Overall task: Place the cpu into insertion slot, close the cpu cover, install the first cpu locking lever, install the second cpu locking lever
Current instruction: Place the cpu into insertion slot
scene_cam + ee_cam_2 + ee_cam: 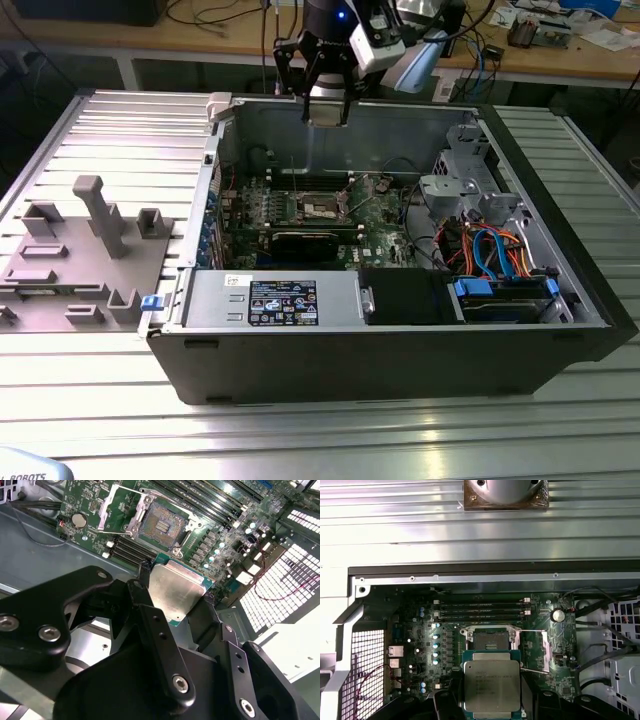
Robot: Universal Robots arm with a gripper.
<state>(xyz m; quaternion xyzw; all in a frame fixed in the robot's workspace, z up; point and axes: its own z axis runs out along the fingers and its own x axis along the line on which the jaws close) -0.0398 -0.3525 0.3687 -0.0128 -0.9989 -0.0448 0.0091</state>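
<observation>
My gripper (327,112) hangs above the open computer case (190,345), over its back wall. It is shut on the cpu (176,592), a flat square chip with a silvery top and green edge, held by two opposite edges between black fingers (155,625). In the first wrist view the cpu (491,685) overlaps the near side of the insertion slot (490,640). The insertion slot (160,524) lies bare, its dark contact field showing, well below the chip. The cpu cover (116,507) stands swung open beside the insertion slot (322,208). A thin locking lever (534,670) sticks out free.
Long black memory slots (482,611) run beside the socket. A round coin cell (79,520) sits on the green board. A drive cage with blue and orange cables (490,250) fills the exterior view's right. A grey fixture block (95,240) stands outside the case on the left.
</observation>
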